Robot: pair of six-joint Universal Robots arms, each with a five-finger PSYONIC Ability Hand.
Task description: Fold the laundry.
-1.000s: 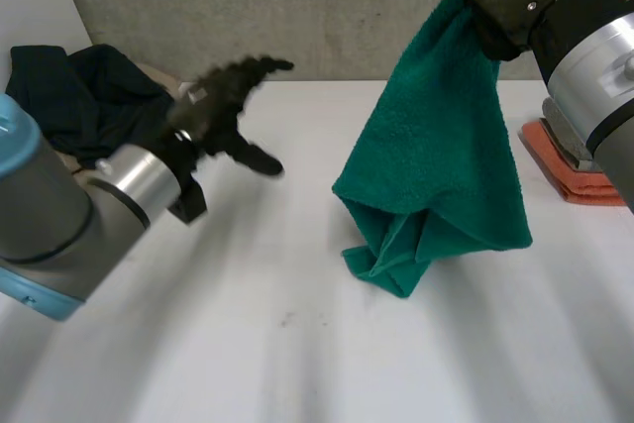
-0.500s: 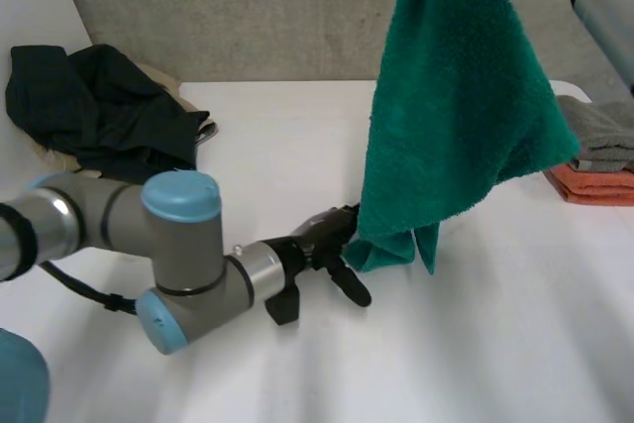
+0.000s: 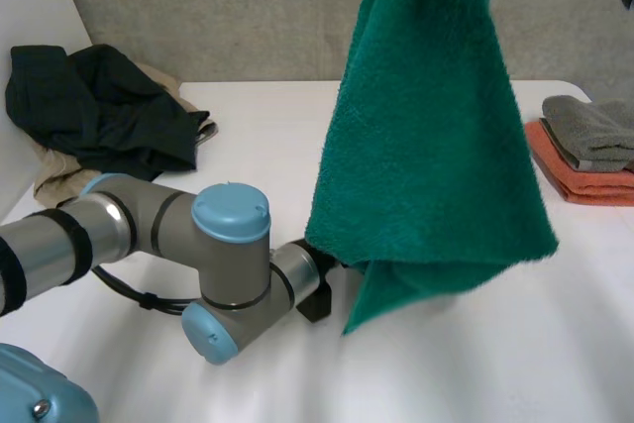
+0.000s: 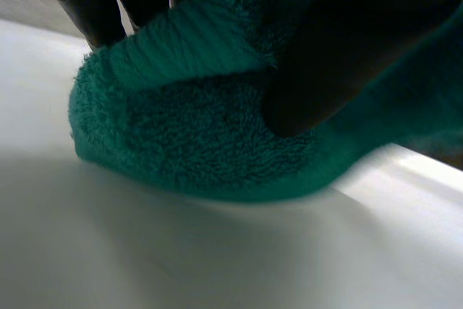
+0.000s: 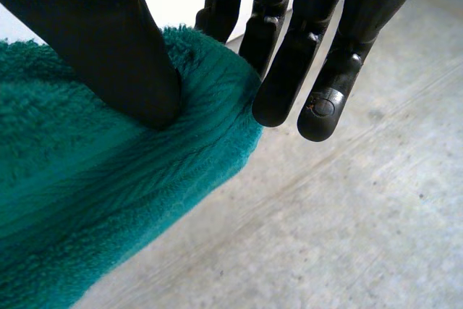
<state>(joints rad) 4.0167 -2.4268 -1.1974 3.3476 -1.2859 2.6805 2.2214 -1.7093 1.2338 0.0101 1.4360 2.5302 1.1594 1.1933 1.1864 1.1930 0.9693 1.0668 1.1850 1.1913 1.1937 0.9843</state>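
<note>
A green towel [image 3: 426, 146] hangs down over the white table [image 3: 495, 364], with its top end above the head view. In the right wrist view my right hand [image 5: 108, 48] pinches the top edge of the towel [image 5: 87, 200] between thumb and fingers. My left arm [image 3: 230, 245] reaches low across the table to the towel's bottom left edge. In the left wrist view my left hand [image 4: 325, 70] is shut on a lower corner of the towel [image 4: 195, 142], thumb on one side and fingers [image 4: 108, 5] on the other, just above the table.
A heap of dark clothes [image 3: 99, 106] lies on a beige cloth [image 3: 54, 180] at the table's far left. At the right edge a folded grey cloth [image 3: 589, 131] rests on folded orange ones [image 3: 584, 183].
My right hand raised the towel until its top left the head view. My left arm swung in from the left to the towel's bottom edge, and its hand closed on the corner.
</note>
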